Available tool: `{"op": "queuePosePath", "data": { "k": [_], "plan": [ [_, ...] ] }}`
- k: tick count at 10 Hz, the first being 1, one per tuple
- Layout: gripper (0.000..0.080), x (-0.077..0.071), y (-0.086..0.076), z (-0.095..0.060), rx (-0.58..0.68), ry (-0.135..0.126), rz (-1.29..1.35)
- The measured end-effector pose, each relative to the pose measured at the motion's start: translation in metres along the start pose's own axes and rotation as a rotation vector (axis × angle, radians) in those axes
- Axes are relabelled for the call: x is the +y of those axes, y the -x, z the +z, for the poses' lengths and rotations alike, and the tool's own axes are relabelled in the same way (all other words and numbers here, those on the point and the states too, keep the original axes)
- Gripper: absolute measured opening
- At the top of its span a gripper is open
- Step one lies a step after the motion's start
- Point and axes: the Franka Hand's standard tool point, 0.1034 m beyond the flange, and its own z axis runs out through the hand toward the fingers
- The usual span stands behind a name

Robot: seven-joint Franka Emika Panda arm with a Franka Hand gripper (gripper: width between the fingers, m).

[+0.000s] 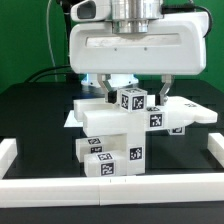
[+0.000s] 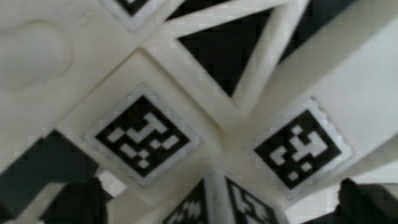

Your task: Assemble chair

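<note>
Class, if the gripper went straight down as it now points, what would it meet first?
Probably the tagged chair part right under the gripper, between its open jaws, though depth is hard to judge.

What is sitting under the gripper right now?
The partly built chair stands right under the open gripper, with its tagged top block between the fingers and no visible contact. The chair's base covers the table beneath it, so nothing there can be checked.

Blurry chair (image 2: 143, 135) beyond wrist view's edges; arm's (image 1: 135, 45) top beyond exterior view's.
</note>
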Motion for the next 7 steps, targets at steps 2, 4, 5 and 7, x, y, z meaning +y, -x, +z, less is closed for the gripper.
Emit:
{"op": "queuePosePath", "data": {
  "k": [2,4,5,7],
  "plan": [
    [0.0649,-0.0072,-0.0027,-0.0033,0.009,0.034,-0.306],
    [0.0649,-0.0052,-0.0044,-0.0019,-0.010,0.044,-0.552],
    [0.0649,0.0013,-0.0069,-0.0025,-0.008,0.045,-0.605],
    [0.0649,0.0020,-0.0069,-0.0021,-0.009,0.047,-0.602]
  ]
}}
